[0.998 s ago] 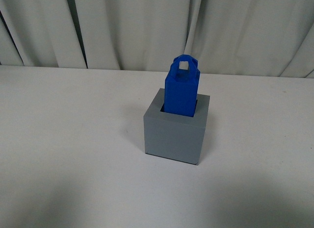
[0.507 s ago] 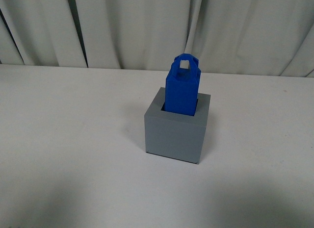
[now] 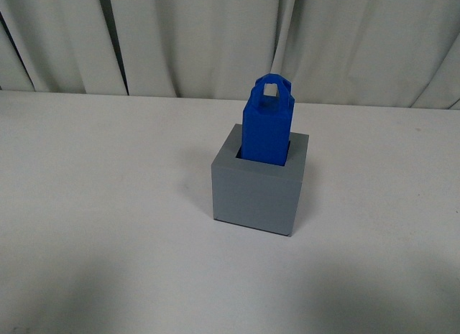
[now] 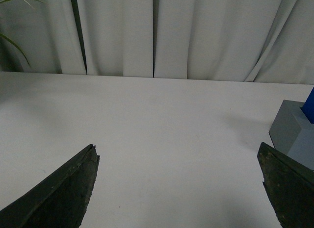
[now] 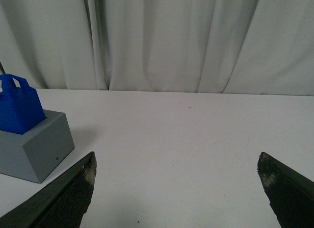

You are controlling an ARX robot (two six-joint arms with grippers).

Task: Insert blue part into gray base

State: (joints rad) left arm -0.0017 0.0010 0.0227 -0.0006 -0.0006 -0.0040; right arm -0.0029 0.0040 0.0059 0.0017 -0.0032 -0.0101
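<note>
Nothing much has moved since a second ago: only the gray base with the blue part in it sits a shade higher in the front view, while the part keeps the same place in the recess. No writing or labels show anywhere.

Nearest in each wrist view are the dark fingers, spread wide with bare white bench between them: the left tool is apart and holds nothing, and the right tool is likewise apart and empty. Neither touches the base.

Farther out, near the middle of the bench, the gray base stands alone. Its square recess holds the lower end of the blue part, which stands upright, its upper body and loop handle rising above the rim.

Behind the bench hang pale pleated curtains.
</note>
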